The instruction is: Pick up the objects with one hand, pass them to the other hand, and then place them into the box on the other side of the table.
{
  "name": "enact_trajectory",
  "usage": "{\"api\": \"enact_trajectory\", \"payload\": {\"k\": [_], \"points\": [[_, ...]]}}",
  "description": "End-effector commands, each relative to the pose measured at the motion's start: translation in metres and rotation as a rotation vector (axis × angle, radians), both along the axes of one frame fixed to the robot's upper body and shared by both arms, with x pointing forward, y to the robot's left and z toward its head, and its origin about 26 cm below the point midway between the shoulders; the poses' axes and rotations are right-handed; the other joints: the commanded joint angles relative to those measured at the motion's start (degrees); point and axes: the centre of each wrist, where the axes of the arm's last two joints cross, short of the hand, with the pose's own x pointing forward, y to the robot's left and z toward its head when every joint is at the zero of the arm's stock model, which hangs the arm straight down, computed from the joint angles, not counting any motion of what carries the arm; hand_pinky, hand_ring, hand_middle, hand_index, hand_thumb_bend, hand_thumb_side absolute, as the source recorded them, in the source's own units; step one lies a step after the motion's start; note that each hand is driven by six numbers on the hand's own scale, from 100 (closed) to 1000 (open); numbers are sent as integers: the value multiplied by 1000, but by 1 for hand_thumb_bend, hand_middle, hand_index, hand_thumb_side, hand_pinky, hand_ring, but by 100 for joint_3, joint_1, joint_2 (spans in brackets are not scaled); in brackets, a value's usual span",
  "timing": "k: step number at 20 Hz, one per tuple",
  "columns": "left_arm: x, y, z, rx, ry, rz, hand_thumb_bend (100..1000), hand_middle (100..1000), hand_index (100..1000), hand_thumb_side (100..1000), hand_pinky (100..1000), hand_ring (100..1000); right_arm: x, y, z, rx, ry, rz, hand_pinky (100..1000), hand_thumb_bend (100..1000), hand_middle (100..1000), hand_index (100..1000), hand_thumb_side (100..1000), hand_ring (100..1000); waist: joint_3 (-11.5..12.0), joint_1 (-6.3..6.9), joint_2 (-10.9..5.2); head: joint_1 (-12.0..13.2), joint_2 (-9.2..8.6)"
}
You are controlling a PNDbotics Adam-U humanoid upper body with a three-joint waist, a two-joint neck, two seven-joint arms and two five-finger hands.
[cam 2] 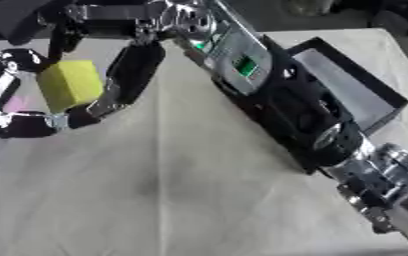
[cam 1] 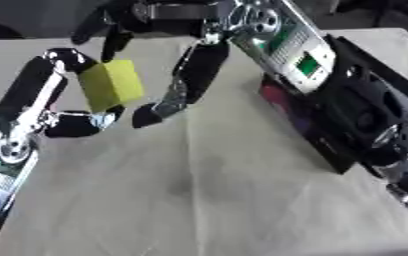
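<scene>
A yellow block [cam 1: 111, 85] hangs above the table at the upper left, between both hands. My left hand [cam 1: 34, 95] comes up from the left edge and curls round the block, fingers over its top left corner and thumb [cam 1: 74, 126] under it. My right hand [cam 1: 177, 17] reaches across from the right. One of its fingers [cam 1: 114, 44] comes down on the block's top and a long one [cam 1: 194, 75] curves round its right side, tip below the block. The black box [cam 2: 352, 82] lies open at the right, partly hidden by my right forearm [cam 1: 295, 50].
The table is covered by a creased beige cloth [cam 1: 207, 200]. A small pink patch [cam 2: 15, 103] shows behind my left hand. My right arm [cam 2: 365, 170] runs diagonally over the box's near wall. The box's side shows a magenta patch [cam 1: 277, 102].
</scene>
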Motion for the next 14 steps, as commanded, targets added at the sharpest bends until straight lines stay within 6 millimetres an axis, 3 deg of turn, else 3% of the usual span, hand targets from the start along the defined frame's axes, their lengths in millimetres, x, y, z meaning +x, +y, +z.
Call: {"api": "enact_trajectory", "payload": {"k": [1,14], "points": [[-6,-3,11,-18,-28,-21,100,541,414,118,778,611,1,2,6,13,-69,-9,867,499,908,910,242,808,12,-49,-160,-34,-8],[-20,-7,23,-89,-48,-46,100,532,410,128,774,599,11,7,-8,-13,-100,-16,869,501,907,910,251,812,37,-41,-147,-88,-8]]}}
